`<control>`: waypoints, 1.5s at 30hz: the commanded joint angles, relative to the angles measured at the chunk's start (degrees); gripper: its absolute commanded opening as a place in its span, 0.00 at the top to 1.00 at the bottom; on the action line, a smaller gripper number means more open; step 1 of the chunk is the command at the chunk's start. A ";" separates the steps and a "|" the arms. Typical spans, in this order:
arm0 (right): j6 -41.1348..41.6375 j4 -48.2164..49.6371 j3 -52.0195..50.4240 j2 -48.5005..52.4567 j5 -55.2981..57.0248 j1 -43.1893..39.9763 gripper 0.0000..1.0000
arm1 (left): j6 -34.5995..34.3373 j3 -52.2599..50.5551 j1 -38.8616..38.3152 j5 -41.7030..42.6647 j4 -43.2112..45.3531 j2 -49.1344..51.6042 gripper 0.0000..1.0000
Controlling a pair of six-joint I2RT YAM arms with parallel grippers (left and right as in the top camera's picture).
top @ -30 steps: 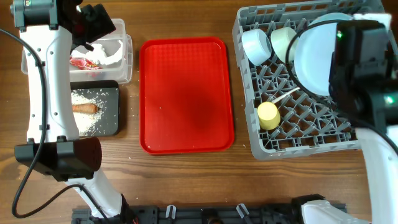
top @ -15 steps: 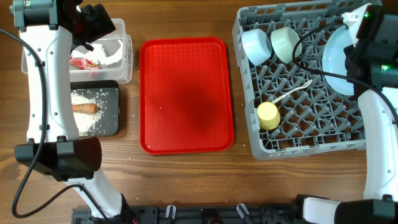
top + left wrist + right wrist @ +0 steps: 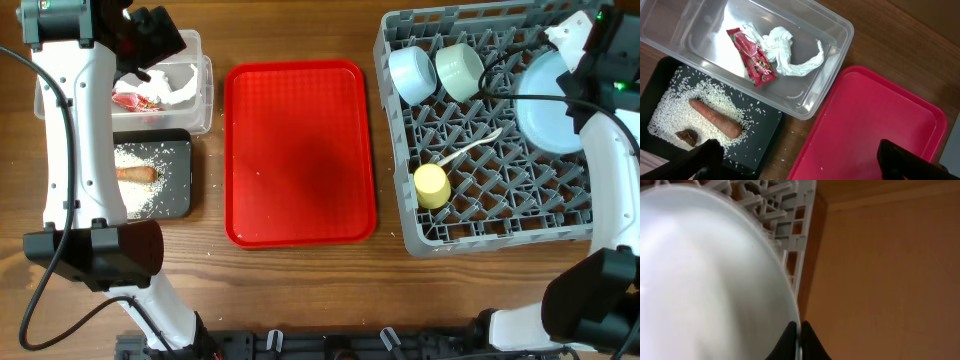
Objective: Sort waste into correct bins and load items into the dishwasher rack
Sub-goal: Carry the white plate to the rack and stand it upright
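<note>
The grey dishwasher rack [image 3: 500,215] holds a light blue bowl [image 3: 411,74], a mint green bowl [image 3: 459,70], a yellow cup [image 3: 431,186], a white spoon [image 3: 466,151] and the pale blue plate [image 3: 548,110] at its right side. My right gripper [image 3: 799,332] is shut on the plate's rim [image 3: 715,280], over the rack's right edge [image 3: 800,240]. The clear tub [image 3: 805,107] holds crumpled white paper [image 3: 785,47] and a red wrapper [image 3: 752,62]. The black tray [image 3: 765,130] holds rice [image 3: 670,107], a carrot [image 3: 715,117] and a dark lump [image 3: 686,137]. My left gripper [image 3: 800,162] is open above them.
A flat red serving tray [image 3: 298,150] lies in the middle of the wooden table, between the bins and the rack. A few stray rice grains lie on the wood beside the black tray. The left arm's white links stand along the table's left side.
My right gripper has carried the plate rightward and down, from over the rack's middle-right to its right side. The left arm has not moved.
</note>
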 commanded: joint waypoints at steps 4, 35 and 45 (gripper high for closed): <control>-0.98 1.36 -0.04 1.27 0.59 -0.55 0.96 | -0.52 0.00 0.04 -0.74 -0.04 0.52 0.00; 35.87 -14.51 3.37 -28.06 -56.24 2.89 0.00 | -0.52 0.00 0.04 -0.76 -0.02 0.52 0.00; 67.65 -19.23 3.30 -27.06 -58.58 2.86 0.00 | -0.52 0.00 0.04 -0.74 -0.04 0.52 0.00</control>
